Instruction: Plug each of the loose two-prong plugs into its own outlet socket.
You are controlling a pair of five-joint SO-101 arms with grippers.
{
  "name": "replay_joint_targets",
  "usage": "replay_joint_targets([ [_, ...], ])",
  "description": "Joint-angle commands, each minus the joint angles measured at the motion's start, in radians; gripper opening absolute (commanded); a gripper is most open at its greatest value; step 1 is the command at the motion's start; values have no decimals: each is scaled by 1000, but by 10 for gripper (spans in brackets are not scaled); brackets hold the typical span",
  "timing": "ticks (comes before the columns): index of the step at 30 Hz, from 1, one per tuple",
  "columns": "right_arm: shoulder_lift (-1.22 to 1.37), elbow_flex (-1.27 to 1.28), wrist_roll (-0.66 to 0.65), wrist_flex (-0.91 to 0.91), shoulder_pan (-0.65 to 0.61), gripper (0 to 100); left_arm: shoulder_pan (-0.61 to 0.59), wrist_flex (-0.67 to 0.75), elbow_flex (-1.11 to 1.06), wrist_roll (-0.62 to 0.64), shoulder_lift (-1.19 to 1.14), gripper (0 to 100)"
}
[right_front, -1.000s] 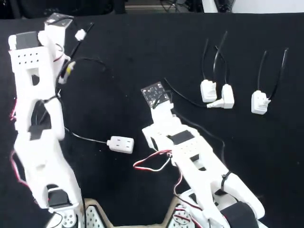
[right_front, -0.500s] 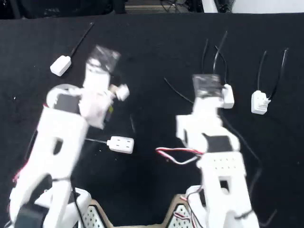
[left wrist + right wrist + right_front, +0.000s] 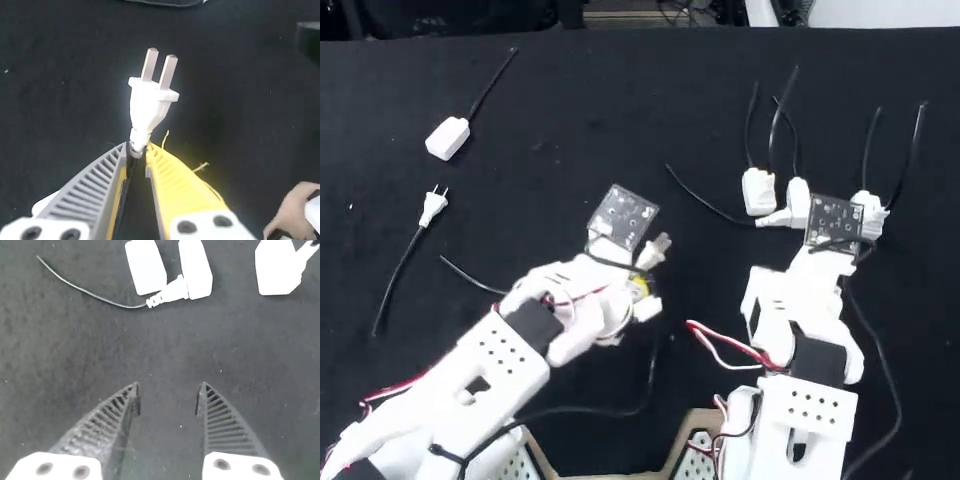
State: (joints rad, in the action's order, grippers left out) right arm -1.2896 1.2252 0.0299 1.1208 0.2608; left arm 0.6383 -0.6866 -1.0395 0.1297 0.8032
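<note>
Left gripper [image 3: 137, 147] is clamping a two-prong plug [image 3: 150, 102] as I'm swinging it to mid-table; right gripper [image 3: 168, 390], gaping, is sliding toward the outlet sockets [image 3: 145, 267].

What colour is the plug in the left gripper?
White plug, coppery prongs; left wrist view shows it best.

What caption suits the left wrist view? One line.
Left gripper shut on a white two-prong plug, prongs outward, over black cloth.
</note>
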Motion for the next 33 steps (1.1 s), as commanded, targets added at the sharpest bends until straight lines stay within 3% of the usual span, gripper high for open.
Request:
replay_joint_targets([
  [1, 4, -1, -12, -18, 20, 177, 10, 184, -64, 18, 29, 115],
  [4, 25, -1, -12, -37, 18, 177, 10, 235, -108, 20, 29, 252],
  [8, 68, 1, -6, -71, 14, 178, -42, 233, -111, 34, 43, 233],
  [15, 206, -10, -5, -132, -160, 179, -389, -77, 5, -101, 25, 224],
  [20, 346, -10, 78, -249, -336, 180, -567, -186, -2, -269, -8, 224],
  [24, 490, -61, 170, -330, -470, 180, -584, -183, -42, -296, -37, 224],
  [28, 668, -165, 261, -327, -585, 180, -593, -48, -120, -186, -49, 224],
  [33, 883, -283, 394, -327, -612, 180, -595, 80, -223, -115, -43, 223],
])
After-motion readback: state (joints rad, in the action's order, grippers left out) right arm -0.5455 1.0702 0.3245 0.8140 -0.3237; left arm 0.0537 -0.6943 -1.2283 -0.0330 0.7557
